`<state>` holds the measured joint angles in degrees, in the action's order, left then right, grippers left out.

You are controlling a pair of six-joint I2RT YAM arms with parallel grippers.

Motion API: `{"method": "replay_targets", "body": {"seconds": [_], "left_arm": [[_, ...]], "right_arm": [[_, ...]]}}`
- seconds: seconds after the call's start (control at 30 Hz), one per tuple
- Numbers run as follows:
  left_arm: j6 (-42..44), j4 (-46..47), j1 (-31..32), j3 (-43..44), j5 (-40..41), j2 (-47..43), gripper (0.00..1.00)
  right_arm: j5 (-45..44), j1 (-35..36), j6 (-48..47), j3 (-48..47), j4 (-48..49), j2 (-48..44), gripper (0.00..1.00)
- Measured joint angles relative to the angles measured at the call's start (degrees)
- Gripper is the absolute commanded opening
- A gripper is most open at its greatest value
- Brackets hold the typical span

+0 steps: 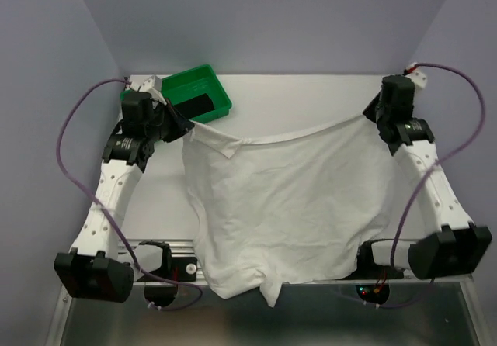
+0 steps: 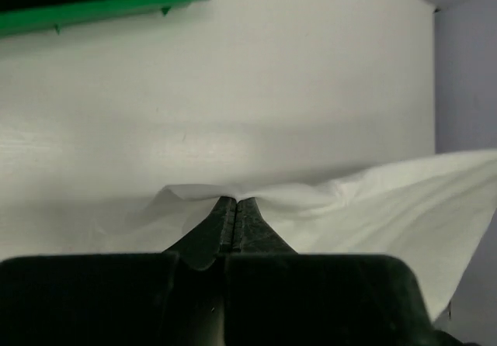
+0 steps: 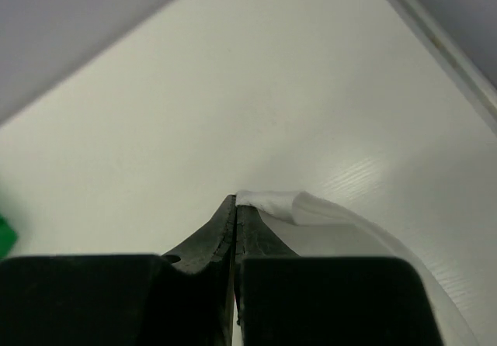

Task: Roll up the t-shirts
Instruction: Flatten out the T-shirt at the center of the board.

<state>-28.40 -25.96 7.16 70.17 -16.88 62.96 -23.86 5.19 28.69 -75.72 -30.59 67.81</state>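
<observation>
Top external, both tools [image 1: 189, 126] [image 1: 366, 118] pinching white t-shirt [image 1: 295, 198]

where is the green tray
In the top view, the green tray sits in the far left corner of the table, just beyond the left gripper holding the white t-shirt.

white t-shirt [image 1: 287, 206] spread across table [image 1: 311, 102], far edge stretched taut, near hem overhanging the edge, black t-shirt [image 1: 198, 104] inside green tray [image 1: 220, 94]
</observation>
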Motion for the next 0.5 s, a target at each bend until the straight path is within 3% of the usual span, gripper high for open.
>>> {"method": "replay_targets", "body": {"seconds": [0.13, 0.27, 0.5], "left_arm": [[0.02, 2.84, 0.00, -6.95, 0.11, 7.32, 0.00], [-0.02, 6.05, 0.13, -7.87, 1.88, 13.44, 0.00], [-0.17, 9.22, 0.13, -6.54, 5.62, 18.43, 0.00]], "right_arm": [[0.28, 0.00, -1.46, 3.72, 4.66, 16.39, 0.01], [0.22, 0.00, -2.69, 2.89, 8.33, 30.36, 0.01], [0.46, 0.00, -3.98, -8.33, 11.02, 41.94, 0.01]]}}
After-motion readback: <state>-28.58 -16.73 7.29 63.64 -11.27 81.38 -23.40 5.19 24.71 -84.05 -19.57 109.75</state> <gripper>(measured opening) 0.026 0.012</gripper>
